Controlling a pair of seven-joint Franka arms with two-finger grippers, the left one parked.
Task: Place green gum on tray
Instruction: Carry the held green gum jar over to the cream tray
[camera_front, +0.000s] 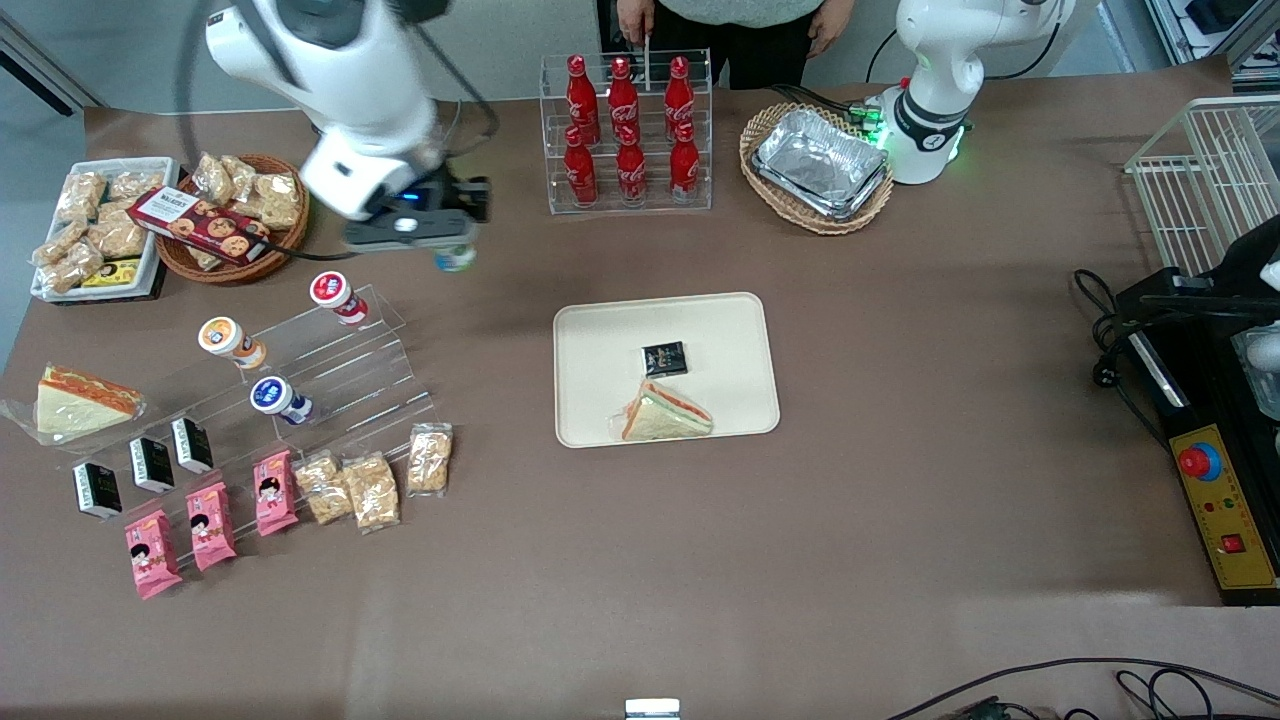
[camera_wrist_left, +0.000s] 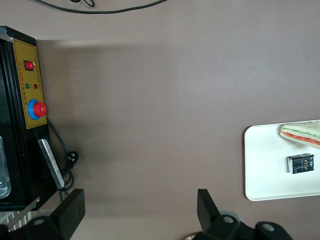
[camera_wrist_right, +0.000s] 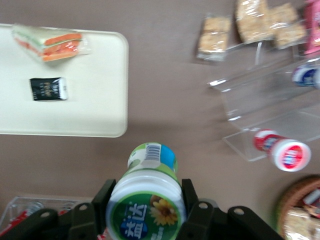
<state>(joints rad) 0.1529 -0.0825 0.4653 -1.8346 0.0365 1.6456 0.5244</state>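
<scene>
My right gripper (camera_front: 452, 243) hangs above the table between the clear stepped stand and the cola rack, shut on the green gum (camera_wrist_right: 147, 192). The gum is a small canister with a green-and-white lid bearing a yellow flower; both black fingers (camera_wrist_right: 104, 197) press its sides. In the front view only the canister's lower end (camera_front: 455, 258) shows under the gripper. The beige tray (camera_front: 600, 340) lies flat at the table's middle, nearer the front camera than the gripper and toward the parked arm's end. A wrapped sandwich (camera_front: 664, 412) and a small black packet (camera_front: 664, 357) lie on the tray.
A clear stepped stand (camera_front: 350, 370) holds red-lidded (camera_front: 336, 295), orange-lidded (camera_front: 226, 340) and blue-lidded (camera_front: 277, 398) canisters. The cola bottle rack (camera_front: 626, 132) stands farther from the camera. Snack baskets (camera_front: 240, 215), snack packets (camera_front: 372, 488) and a foil-tray basket (camera_front: 818, 165) surround them.
</scene>
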